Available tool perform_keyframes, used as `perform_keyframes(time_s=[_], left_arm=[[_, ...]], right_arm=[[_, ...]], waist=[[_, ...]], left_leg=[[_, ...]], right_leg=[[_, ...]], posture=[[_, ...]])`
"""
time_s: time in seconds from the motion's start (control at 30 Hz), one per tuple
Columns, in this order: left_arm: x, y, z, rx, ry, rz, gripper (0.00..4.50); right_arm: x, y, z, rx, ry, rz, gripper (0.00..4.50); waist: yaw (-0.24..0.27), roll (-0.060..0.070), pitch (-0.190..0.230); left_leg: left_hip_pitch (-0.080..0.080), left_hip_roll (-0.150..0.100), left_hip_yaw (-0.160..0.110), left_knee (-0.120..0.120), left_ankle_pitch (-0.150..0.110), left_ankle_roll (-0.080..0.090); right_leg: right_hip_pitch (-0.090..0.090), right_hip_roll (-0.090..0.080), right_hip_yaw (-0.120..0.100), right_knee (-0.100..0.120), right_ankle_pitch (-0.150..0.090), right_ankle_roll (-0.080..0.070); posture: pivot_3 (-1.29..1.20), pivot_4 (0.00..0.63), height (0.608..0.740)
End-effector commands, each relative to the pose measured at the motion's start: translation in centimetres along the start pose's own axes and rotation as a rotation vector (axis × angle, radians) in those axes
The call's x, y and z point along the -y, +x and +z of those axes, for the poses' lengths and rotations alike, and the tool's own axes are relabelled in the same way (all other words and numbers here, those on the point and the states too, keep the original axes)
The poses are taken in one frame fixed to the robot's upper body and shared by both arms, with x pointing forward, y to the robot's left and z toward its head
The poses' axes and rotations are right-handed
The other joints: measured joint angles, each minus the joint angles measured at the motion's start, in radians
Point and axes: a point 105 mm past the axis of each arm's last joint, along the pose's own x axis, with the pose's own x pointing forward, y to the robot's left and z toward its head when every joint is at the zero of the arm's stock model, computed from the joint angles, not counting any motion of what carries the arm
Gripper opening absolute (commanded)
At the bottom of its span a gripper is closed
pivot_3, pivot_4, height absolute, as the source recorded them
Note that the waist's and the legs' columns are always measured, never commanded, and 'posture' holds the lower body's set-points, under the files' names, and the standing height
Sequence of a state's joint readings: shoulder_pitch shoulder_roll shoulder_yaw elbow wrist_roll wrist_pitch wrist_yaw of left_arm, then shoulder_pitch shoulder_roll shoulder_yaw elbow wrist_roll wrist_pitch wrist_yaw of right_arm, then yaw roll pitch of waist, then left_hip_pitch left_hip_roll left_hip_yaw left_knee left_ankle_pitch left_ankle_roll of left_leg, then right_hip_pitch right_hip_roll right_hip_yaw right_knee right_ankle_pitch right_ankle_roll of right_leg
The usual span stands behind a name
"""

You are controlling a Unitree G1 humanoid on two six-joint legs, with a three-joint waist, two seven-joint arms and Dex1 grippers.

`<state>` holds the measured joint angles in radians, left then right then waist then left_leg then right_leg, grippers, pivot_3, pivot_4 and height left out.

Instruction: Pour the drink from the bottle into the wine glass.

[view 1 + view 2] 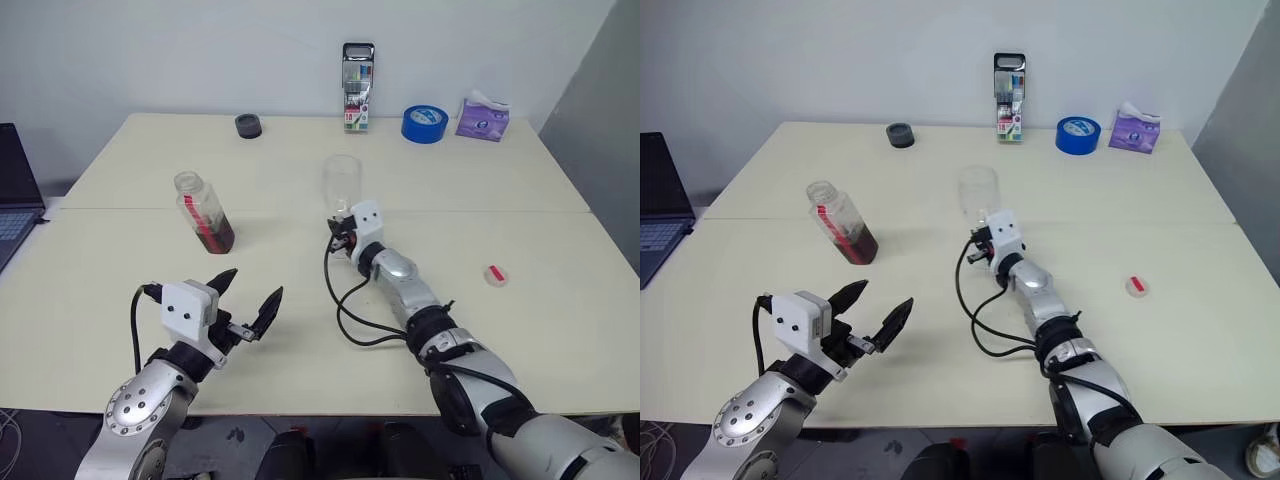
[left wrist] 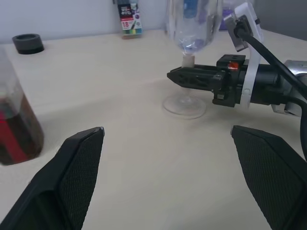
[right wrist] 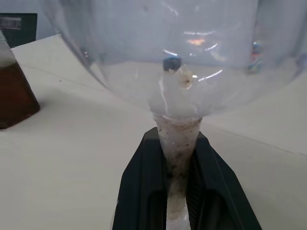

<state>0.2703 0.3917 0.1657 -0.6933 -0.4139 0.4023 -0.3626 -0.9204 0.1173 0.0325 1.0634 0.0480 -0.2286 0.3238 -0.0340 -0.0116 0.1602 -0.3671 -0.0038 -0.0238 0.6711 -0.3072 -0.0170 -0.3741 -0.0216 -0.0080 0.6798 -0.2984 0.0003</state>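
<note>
- Right gripper (image 3: 178, 191): fingers pinched shut on the stem of the glass (image 1: 341, 185), just under the bowl, pointing level
- Left gripper (image 1: 248, 300): fingers spread wide, holding nothing, hovering over the table (image 1: 560, 330) at about 6 o'clock from the bottle (image 1: 203, 210)
- Glass: thin, clear and empty, so likely light, brittle and top-heavy; the stem looks the sound place to hold, with a modest squeeze; its foot rests on the table near the middle
- Bottle: uncapped, standing at 9 o'clock from the glass, well apart; clear plastic with a red-and-white label strip, probably light and a little squashy; I'd take it round the squarish body, not the neck
- Drink (image 1: 215, 232): dark reddish-brown, filling only the lower part, so it should slosh when tipped
- Cap (image 1: 495, 274): lies at 4 o'clock from the glass
</note>
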Motion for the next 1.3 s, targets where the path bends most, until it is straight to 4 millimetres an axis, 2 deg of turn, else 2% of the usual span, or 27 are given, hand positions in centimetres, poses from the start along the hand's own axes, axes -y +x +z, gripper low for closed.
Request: perform_keyframes(time_s=[0.03,0.5,0.57,0.6,0.67,0.9,0.93,1.1,1.23,1.3], left_arm=[[-0.5,-0.2,0.9,0.036,0.032,0.021,4.50],[-0.8,-0.1,1.1,0.039,0.041,0.023,4.50],[-0.9,0.0,1.1,0.040,0.043,0.021,4.50],[-0.9,0.1,1.1,0.040,0.043,0.020,4.50],[-1.0,0.2,1.1,0.040,0.043,0.018,4.50],[-1.0,0.6,0.9,0.040,0.047,0.005,4.50],[-1.0,0.7,0.9,0.041,0.046,0.004,4.50],[-1.0,0.9,0.9,0.049,0.042,0.006,4.50],[-1.6,0.7,0.6,0.048,0.038,0.037,4.50],[-2.2,0.6,0.4,0.049,0.044,0.075,4.50]], right_arm=[[-1.0,0.9,1.6,0.057,-0.045,0.020,0.19],[-2.1,1.2,1.2,0.063,-0.070,0.019,0.19],[-2.1,1.2,1.0,0.052,-0.070,0.016,0.91],[-2.1,1.2,1.0,0.049,-0.067,0.016,1.10],[-2.0,1.1,0.9,0.049,-0.065,0.017,1.76],[-1.4,0.6,0.3,0.038,-0.084,0.020,4.30],[-1.2,0.5,0.3,0.040,-0.083,0.017,4.48],[0.8,-0.9,0.0,0.075,-0.070,0.001,4.48],[2.8,-3.9,-0.6,0.080,-0.135,0.011,4.48],[4.3,-6.8,-0.4,0.070,-0.168,-0.001,4.48]], waist=[[0.002,0.000,0.000],[0.003,0.000,0.000],[0.003,0.000,0.000],[0.003,0.000,0.000],[0.003,0.000,0.000],[0.002,0.000,0.000],[0.002,0.000,0.000],[0.003,0.000,0.000],[0.008,0.000,0.000],[0.009,0.000,0.000]], left_leg=[[0.000,0.000,0.001,-0.001,0.000,0.000],[0.000,0.000,0.001,-0.005,0.001,-0.002],[0.000,-0.001,0.001,-0.005,0.001,-0.002],[0.000,0.000,0.001,-0.005,0.001,-0.002],[0.000,0.000,0.001,-0.006,0.001,-0.002],[0.000,0.000,0.001,-0.006,0.001,-0.002],[0.000,0.000,0.001,-0.006,0.001,-0.002],[0.000,0.000,0.001,-0.006,0.001,-0.002],[-0.001,0.000,0.001,-0.006,0.001,-0.002],[-0.002,0.000,0.001,-0.007,0.001,-0.002]], right_leg=[[0.000,0.000,0.000,-0.001,0.000,0.000],[-0.002,-0.001,0.000,-0.001,-0.001,-0.001],[-0.002,-0.001,0.000,-0.001,-0.001,-0.001],[-0.002,-0.001,0.000,-0.001,-0.001,-0.001],[-0.002,-0.001,0.000,-0.001,-0.001,-0.001],[-0.003,-0.001,0.000,-0.001,-0.001,-0.001],[-0.003,-0.001,0.000,-0.001,-0.001,-0.001],[-0.003,-0.001,0.000,-0.001,-0.001,-0.001],[-0.003,-0.002,0.000,-0.002,-0.001,-0.001],[-0.003,-0.002,0.000,-0.003,-0.001,-0.001]], posture=[[0.00,0.150,0.740],[0.00,0.150,0.740],[0.00,0.150,0.740],[0.00,0.150,0.740],[0.00,0.150,0.740],[0.00,0.150,0.740],[0.00,0.150,0.740],[0.00,0.150,0.740],[0.00,0.150,0.740],[0.00,0.150,0.740]])
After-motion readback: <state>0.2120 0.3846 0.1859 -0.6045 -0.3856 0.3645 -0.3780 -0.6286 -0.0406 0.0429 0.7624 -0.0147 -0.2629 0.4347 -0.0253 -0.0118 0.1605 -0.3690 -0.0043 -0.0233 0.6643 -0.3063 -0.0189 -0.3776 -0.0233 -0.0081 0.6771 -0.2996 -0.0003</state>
